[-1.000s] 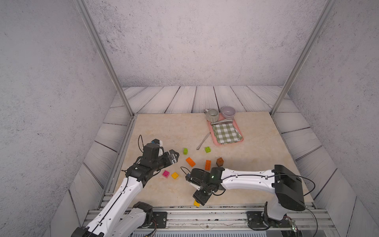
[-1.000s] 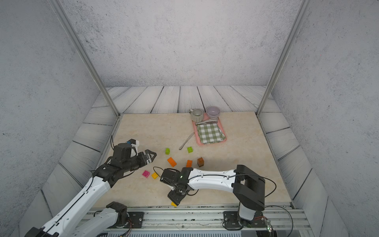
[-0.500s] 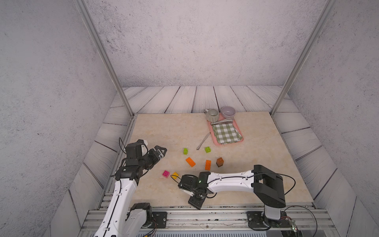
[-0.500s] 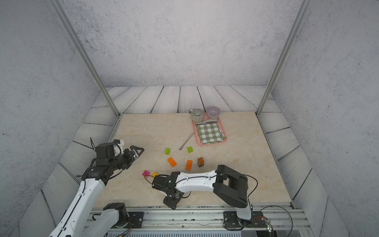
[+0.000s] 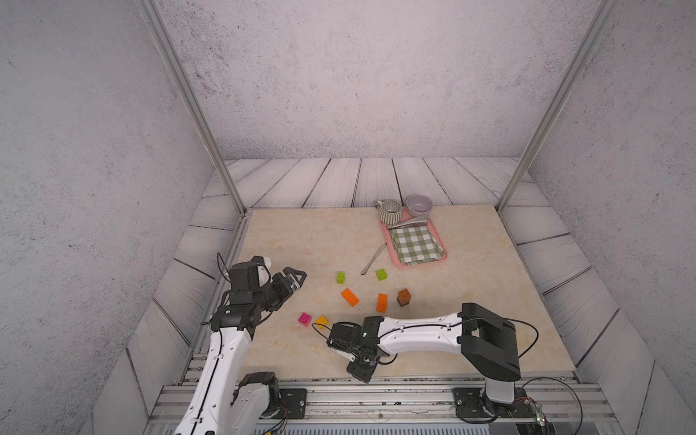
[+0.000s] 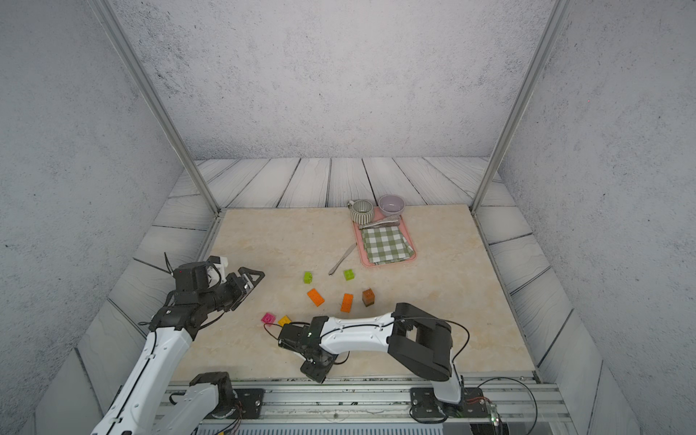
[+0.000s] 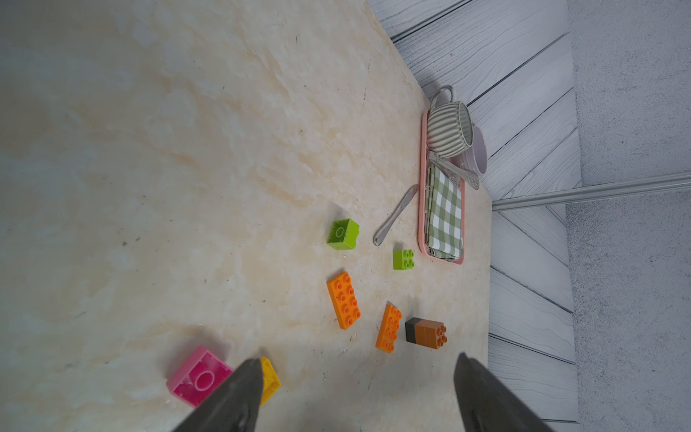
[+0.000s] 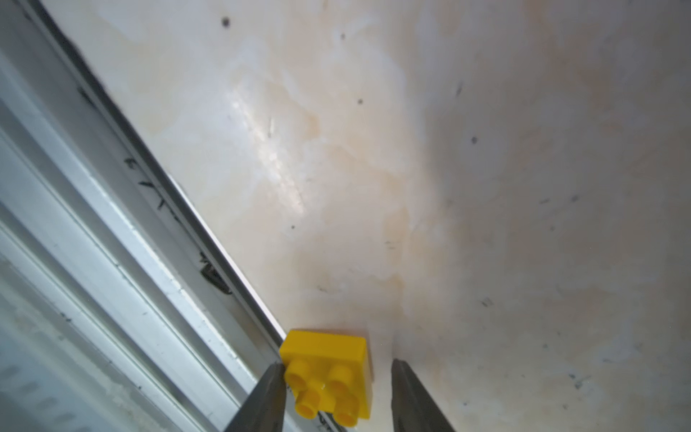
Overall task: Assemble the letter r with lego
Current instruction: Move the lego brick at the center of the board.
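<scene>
Swung to the table [image 8: 448,149] rim, the right gripper [image 8: 336,362] brackets a yellow brick [image 8: 325,349], jaws not yet pinching, left gripper [image 7: 359,358] gaping; a lopsided squeeze could skid it overboard.

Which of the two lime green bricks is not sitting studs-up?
The tipped green brick, farther from the pink tray: its hollow underside is showing. The studded green brick, nearer the tray, has its studs on top.

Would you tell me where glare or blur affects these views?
Right wrist view: glare streak on the table, rail blurred, yellow brick sharp. Left wrist view: left gripper soft-edged, orange bricks crisp. Top views: even light, no glare.
</scene>
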You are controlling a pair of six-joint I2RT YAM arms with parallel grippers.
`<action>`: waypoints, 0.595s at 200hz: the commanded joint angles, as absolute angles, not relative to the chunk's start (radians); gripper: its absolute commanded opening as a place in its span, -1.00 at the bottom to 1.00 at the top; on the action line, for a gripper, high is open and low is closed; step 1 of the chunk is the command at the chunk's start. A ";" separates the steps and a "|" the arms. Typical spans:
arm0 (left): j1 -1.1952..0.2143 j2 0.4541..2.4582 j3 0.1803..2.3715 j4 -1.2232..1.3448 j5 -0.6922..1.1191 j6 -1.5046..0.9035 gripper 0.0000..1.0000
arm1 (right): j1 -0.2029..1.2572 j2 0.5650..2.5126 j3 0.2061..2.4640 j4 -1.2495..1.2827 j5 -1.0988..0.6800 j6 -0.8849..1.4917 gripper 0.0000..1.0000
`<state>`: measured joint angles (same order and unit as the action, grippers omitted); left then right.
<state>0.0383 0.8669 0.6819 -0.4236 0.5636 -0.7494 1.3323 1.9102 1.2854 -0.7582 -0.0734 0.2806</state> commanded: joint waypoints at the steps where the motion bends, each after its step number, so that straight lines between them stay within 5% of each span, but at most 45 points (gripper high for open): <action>1: 0.050 0.857 0.687 -0.443 0.572 -0.735 0.70 | 1.333 1.937 1.296 -0.776 -0.039 0.299 -0.12; 93: -0.027 0.838 0.710 -0.499 0.522 -0.681 0.76 | 1.120 1.945 1.293 -0.747 -0.022 0.413 -0.23; 108: -0.108 0.832 0.714 -0.511 0.435 -0.674 0.78 | 1.094 1.941 1.322 -0.746 -0.049 0.410 -0.13; 119: -0.179 0.829 0.715 -0.517 0.358 -0.677 0.81 | 1.087 1.919 1.354 -0.766 -0.027 0.418 0.12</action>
